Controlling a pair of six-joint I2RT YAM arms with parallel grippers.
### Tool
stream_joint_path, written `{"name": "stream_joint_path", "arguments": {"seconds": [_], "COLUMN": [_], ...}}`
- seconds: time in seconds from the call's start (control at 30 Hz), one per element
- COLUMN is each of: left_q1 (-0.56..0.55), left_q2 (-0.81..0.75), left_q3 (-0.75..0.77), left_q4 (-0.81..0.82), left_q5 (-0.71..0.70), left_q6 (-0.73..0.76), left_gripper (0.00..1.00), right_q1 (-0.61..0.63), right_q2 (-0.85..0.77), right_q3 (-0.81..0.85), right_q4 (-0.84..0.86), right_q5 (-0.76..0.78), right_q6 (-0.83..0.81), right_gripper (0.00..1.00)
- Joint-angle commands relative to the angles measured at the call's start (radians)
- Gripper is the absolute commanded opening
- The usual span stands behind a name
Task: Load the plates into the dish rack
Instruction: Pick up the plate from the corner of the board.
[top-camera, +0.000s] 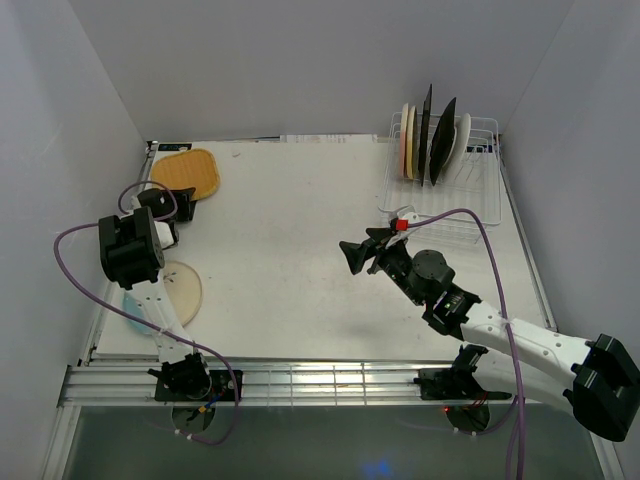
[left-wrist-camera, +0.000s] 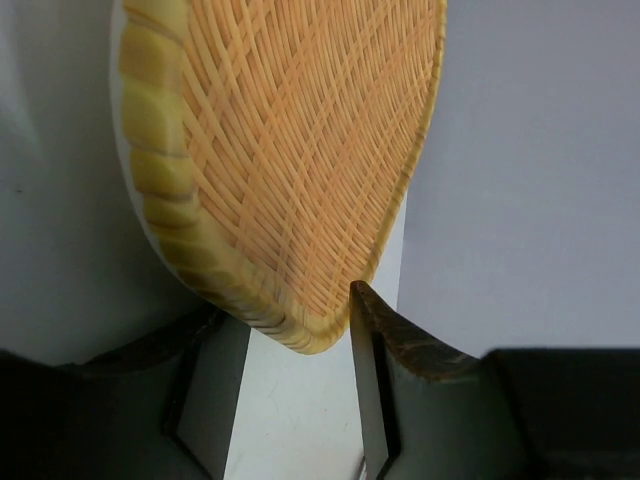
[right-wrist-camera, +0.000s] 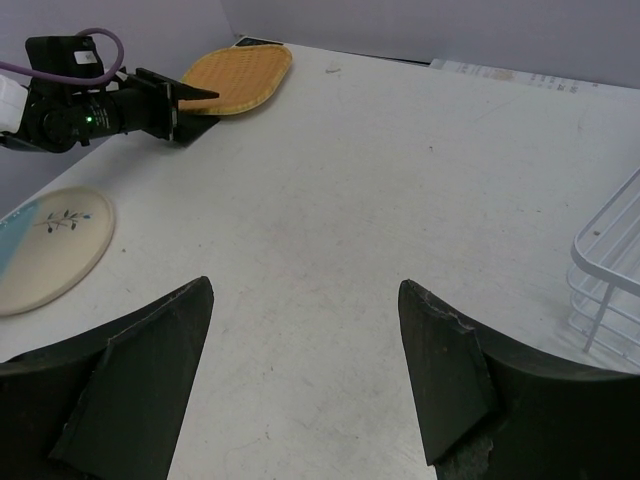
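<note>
The dish rack (top-camera: 445, 190) stands at the far right corner of the worktop (top-camera: 300, 260). Several plates (top-camera: 432, 142) stand upright in its far end. A square plate (top-camera: 187, 172) lies at the far left corner. A round plate (top-camera: 181, 291) lies near the left edge, closer to the arm bases.

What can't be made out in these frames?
- Grip: left wrist view shows the left claw straddling the rim of the orange plate; contact unclear, and too small from the top.
- Racked plates: edge-on, overlapping from the top; count and patterns unreadable. Right wrist frame cuts off the rack.
- Bluish side of the cream plate: left arm covers it from the top, right wrist frame cuts it; one plate or two unclear.
</note>
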Motion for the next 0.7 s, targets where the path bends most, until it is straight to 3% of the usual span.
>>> {"name": "stream_joint_path", "arguments": {"seconds": [0.0, 0.2, 0.23, 0.67], "left_q1": [-0.008, -0.009, -0.011, -0.034], "left_q2": [0.018, -0.034, -0.040, -0.207], "left_q3": [-0.015, -0.053, -0.055, -0.141], "left_q4": [-0.050, -0.014, -0.014, -0.008], "left_q5": [-0.016, -0.003, 0.001, 0.040], "left_q6": [0.035, 0.069, 0.083, 0.210], "left_gripper": [0.51, 0.15, 0.02, 0.00], "right_q1": [0.007, 0.005, 0.005, 0.007], "right_q2": [0.002, 0.008, 0.008, 0.022], "right_q3": [0.005, 0.012, 0.012, 0.018], "right_q4": [0.060, 0.057, 0.054, 0.049], "right_q5": [0.000, -0.005, -0.006, -0.011], "right_q6": [-0.014, -0.015, -0.015, -0.026], "right_gripper": [0.80, 0.80, 0.80, 0.80]}}
